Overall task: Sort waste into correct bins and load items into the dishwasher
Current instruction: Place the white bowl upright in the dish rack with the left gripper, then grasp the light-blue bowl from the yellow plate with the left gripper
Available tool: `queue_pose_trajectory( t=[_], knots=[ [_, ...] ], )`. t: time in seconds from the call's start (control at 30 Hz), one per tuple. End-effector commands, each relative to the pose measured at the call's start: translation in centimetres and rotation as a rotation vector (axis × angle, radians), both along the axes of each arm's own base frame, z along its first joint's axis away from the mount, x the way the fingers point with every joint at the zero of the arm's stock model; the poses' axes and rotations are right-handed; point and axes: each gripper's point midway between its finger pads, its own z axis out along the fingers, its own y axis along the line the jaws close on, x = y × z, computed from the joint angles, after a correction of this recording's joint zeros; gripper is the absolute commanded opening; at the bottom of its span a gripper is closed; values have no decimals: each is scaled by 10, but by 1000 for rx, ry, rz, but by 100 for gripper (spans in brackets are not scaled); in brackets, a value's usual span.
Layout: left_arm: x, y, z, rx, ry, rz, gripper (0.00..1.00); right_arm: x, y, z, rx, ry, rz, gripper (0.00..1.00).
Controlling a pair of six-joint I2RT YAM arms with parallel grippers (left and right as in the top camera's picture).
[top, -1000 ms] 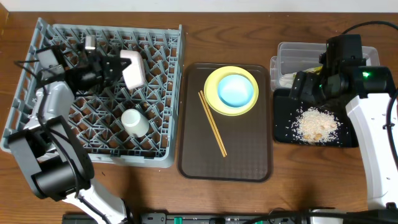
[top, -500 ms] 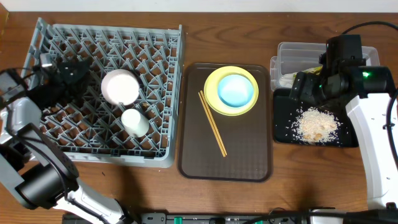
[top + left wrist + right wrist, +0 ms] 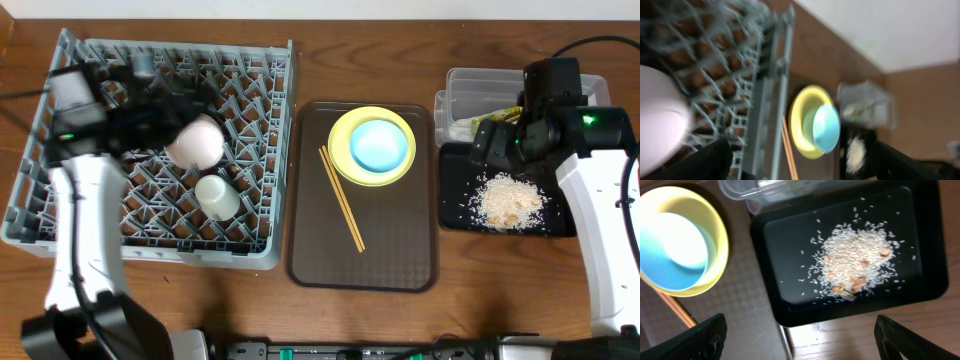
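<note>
Wooden table [image 3: 480, 295], white wall [image 3: 880, 25], grey dish rack [image 3: 180, 256], brown tray [image 3: 395, 250]

You've got a brown wood-grain table [image 3: 250, 300] filling the overhead view, w/ a thin pale strip along its far edge. Left wrist cam is blurred: white wall [image 3: 865, 25] beyond the table, tan surface [image 3: 925, 110] at right, can't tell what. Light's even, shadows soft.

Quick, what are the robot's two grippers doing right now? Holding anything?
Left gripper: open, holding nothing; the white bowl sits beside it.
Right gripper: open, empty, above the black tray.
</note>
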Motion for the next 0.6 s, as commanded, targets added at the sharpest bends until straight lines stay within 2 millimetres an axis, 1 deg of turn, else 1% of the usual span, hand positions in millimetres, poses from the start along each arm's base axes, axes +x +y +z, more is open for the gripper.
queue_pose_trajectory(
  t=[0.0,0.03,0.07,0.1,0.13,0.17,0.23,0.27,0.3,0.33,0.37,0.4,0.47,0.5,0.53,0.57],
  knots=[
    [0,-33,6,195,-10,-26,91,-3,-22,5,-45,-6,-58,93],
    [-2,-48,9,234,-7,-49,91,-6,-28,5,-45,-4,-77,93],
    [-2,-56,11,263,-10,-61,91,-7,-31,6,-45,-2,-86,93],
    [-2,-69,16,307,-21,-75,91,-10,-39,7,-45,1,-110,94],
    [-3,-76,20,330,-30,-83,91,-11,-41,7,-45,1,-119,94],
    [-3,-93,26,364,-54,-108,91,-14,-50,9,-45,3,-147,95],
    [-3,-114,29,406,-84,-140,91,-17,-58,9,-44,5,-173,96],
    [-2,-134,27,455,-137,-194,92,-18,-61,9,-42,7,-185,97],
    [-2,-145,26,478,-164,-227,91,-19,-62,9,-41,9,-190,97],
    [-3,-165,20,510,-197,-284,92,-19,-63,9,-41,9,-192,97],
    [-4,-176,16,524,-209,-313,92,-19,-63,9,-41,9,-192,98],
    [-5,-196,5,554,-224,-358,92,-19,-63,9,-40,9,-192,98],
    [-7,-237,-31,596,-217,-432,91,-19,-63,9,-40,9,-192,99],
    [-7,-253,-46,599,-214,-465,92,-19,-63,9,-40,9,-192,99],
    [-8,-265,-58,600,-212,-487,91,-19,-63,9,-40,9,-192,99],
    [-8,-283,-78,604,-209,-521,91,-19,-62,9,-37,9,-191,99]
  ],
)
